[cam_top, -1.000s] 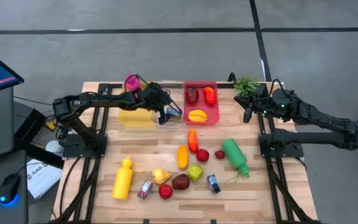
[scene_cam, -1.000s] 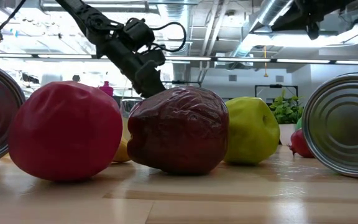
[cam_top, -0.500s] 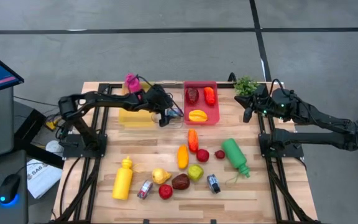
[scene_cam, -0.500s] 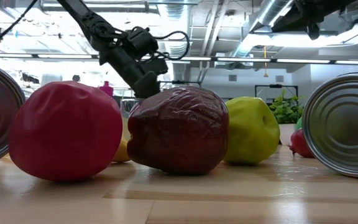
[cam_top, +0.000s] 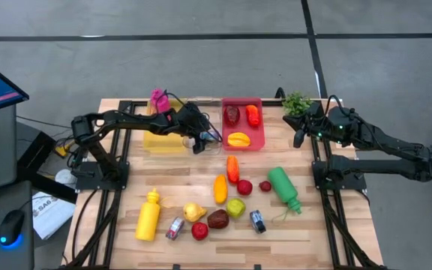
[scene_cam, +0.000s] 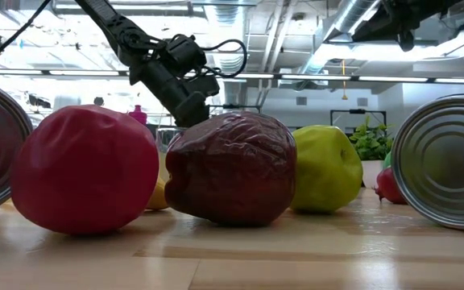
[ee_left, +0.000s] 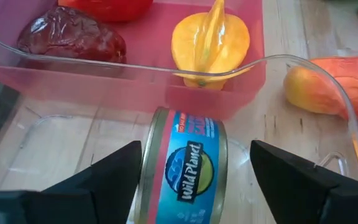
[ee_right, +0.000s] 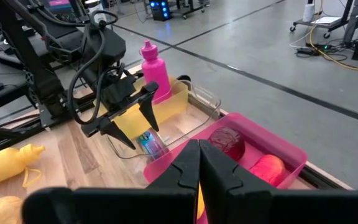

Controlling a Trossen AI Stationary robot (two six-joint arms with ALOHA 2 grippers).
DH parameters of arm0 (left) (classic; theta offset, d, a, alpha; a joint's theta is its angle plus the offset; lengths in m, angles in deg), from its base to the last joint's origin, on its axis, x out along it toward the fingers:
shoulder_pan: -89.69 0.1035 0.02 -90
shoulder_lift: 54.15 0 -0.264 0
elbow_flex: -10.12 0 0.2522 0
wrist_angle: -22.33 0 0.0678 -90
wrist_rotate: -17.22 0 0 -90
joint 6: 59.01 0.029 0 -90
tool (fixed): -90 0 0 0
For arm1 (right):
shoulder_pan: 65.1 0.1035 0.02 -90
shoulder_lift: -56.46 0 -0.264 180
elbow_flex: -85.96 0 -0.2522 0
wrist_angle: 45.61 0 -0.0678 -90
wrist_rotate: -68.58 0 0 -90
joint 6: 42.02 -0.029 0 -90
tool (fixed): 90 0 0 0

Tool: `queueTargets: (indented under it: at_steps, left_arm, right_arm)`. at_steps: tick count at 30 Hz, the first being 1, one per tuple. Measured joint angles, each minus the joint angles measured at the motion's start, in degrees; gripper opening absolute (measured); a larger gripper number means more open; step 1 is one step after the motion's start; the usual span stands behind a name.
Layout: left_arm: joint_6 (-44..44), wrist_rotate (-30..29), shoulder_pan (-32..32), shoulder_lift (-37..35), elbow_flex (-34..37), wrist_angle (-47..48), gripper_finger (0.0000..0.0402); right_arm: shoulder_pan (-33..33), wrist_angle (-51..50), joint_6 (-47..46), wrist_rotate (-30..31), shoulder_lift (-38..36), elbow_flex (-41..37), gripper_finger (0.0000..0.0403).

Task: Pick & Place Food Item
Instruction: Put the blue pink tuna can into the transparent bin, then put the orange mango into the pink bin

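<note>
A tuna can [ee_left: 188, 165] with a blue label lies on its side in a clear container [ee_left: 303, 62], between the yellow bin [cam_top: 163, 141] and the red bin [cam_top: 242, 124]. My left gripper [ee_left: 196, 149] is open and slants down into the clear container, one finger on each flat end of the can [ee_right: 148, 143]. The red bin holds a yellow starfruit [ee_left: 210, 40], a dark red fruit [ee_left: 70, 40] and an orange-red one. My right gripper [ee_right: 197, 162] is shut and empty, held high near the table's far right [cam_top: 300, 129]. My left gripper comes at the can slanting down from the table's left side, its fingers across the can's two flat ends. One finger [ee_left: 126, 165] stands close against the can's rim [ee_left: 149, 155]; I cannot tell whether it touches. A gap shows before the other finger [ee_left: 272, 168].
A pink bottle [cam_top: 158, 99] stands in the yellow bin. On the near half lie a carrot [cam_top: 232, 168], a mango [cam_top: 220, 188], a green bottle [cam_top: 283, 187], a yellow bottle [cam_top: 148, 215], several fruits [cam_top: 217, 219] and two small cans [cam_top: 257, 220]. A plant [cam_top: 297, 101] stands at the far right.
My left gripper has sunk a little toward the clear container and the can.
</note>
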Motion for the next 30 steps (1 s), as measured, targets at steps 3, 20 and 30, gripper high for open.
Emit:
queueTargets:
  at_steps: [3,20,30]
  left_arm:
    - [0.1,-0.1,0.0,0.0,0.0,0.8,0.0274]
    - [1.0,-4.2,0.3,-0.9,0.4,3.0,0.0201]
    - [2.2,-9.2,0.2,-8.0,0.3,1.7,0.0185]
  right_arm:
    - [0.0,0.0,0.0,0.0,0.0,0.0,0.0]
    - [0.0,0.0,0.0,0.0,0.0,0.0,0.0]
    - [-0.5,0.0,0.0,0.0,0.0,0.0,0.0]
